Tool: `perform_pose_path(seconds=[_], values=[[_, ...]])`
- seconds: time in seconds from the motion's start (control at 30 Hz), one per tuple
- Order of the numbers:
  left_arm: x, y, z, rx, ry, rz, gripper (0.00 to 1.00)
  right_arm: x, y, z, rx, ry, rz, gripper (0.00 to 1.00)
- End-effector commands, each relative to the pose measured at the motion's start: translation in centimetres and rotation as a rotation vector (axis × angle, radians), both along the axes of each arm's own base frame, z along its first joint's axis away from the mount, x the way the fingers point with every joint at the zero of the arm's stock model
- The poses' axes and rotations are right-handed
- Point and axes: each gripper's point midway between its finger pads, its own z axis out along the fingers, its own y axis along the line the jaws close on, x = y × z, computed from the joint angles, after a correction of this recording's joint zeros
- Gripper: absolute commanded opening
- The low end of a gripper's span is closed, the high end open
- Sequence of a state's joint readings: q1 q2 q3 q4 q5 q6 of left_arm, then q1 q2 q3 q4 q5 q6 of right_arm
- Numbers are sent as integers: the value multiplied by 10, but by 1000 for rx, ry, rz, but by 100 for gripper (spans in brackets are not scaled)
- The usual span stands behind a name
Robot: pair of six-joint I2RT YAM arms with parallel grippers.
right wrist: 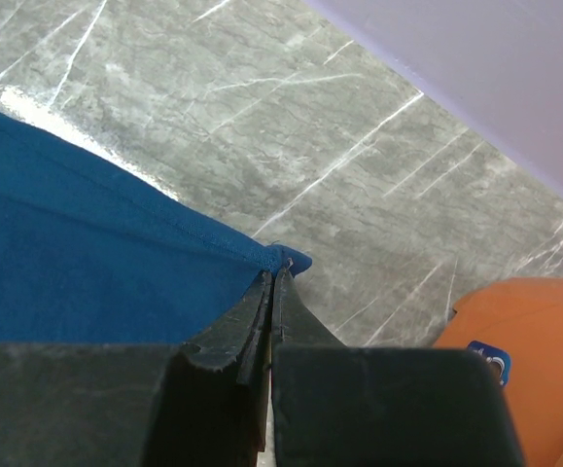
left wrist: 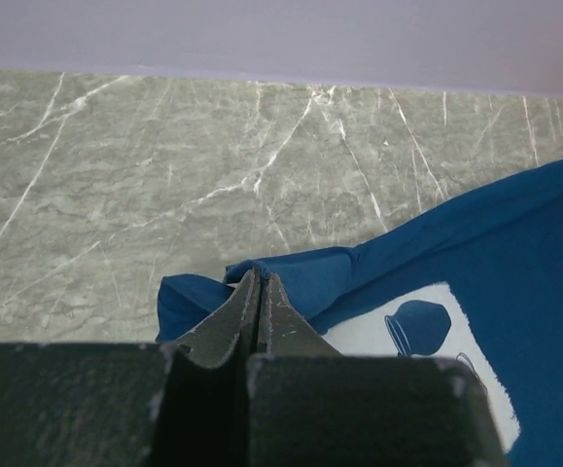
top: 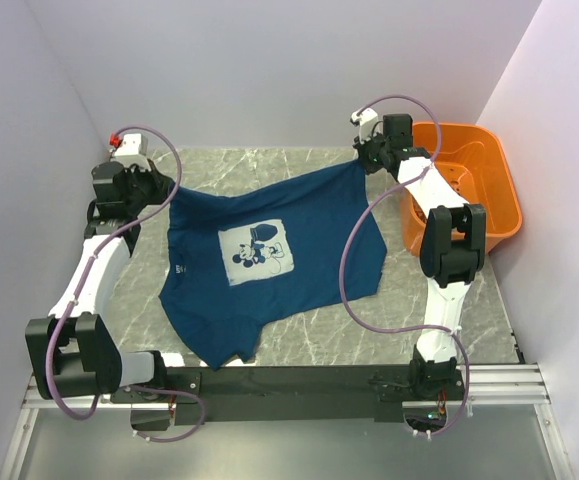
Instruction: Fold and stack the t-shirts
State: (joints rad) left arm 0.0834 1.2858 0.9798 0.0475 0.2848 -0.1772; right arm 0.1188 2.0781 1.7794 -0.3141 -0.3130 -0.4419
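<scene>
A dark teal-blue t-shirt point(top: 279, 255) with a pale grey rectangular print point(top: 260, 251) hangs stretched between my two grippers, its lower part resting on the marble table point(top: 269, 170). My left gripper point(top: 166, 187) is shut on the shirt's far left corner; the left wrist view shows the fingertips pinching a blue fold point(left wrist: 260, 275). My right gripper point(top: 364, 160) is shut on the far right corner; the right wrist view shows the hem pinched at the tips point(right wrist: 279, 266). Both corners are held above the table.
An orange plastic basket point(top: 479, 190) stands at the right, close behind my right arm, and its rim shows in the right wrist view point(right wrist: 524, 321). Pale walls enclose the table at the back and both sides. Purple cables loop beside each arm.
</scene>
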Motion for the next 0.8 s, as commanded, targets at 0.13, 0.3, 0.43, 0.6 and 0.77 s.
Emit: perform_pose_path(seconds=[0.13, 0.3, 0.43, 0.6, 0.77], values=[[-14, -8, 8, 3, -27, -41, 1, 6, -6, 11, 0, -31, -27, 0], [-20, -13, 3, -6, -14, -48, 1, 4, -6, 10, 0, -28, -27, 0], [-28, -17, -1, -16, -6, -53, 1, 2, -7, 6, -4, -19, -29, 0], [-36, -22, -9, -31, 10, -59, 1, -1, -7, 1, -11, -6, -27, 0], [-43, -26, -15, -38, 23, -64, 1, -7, -10, -8, -27, 12, -26, 0]])
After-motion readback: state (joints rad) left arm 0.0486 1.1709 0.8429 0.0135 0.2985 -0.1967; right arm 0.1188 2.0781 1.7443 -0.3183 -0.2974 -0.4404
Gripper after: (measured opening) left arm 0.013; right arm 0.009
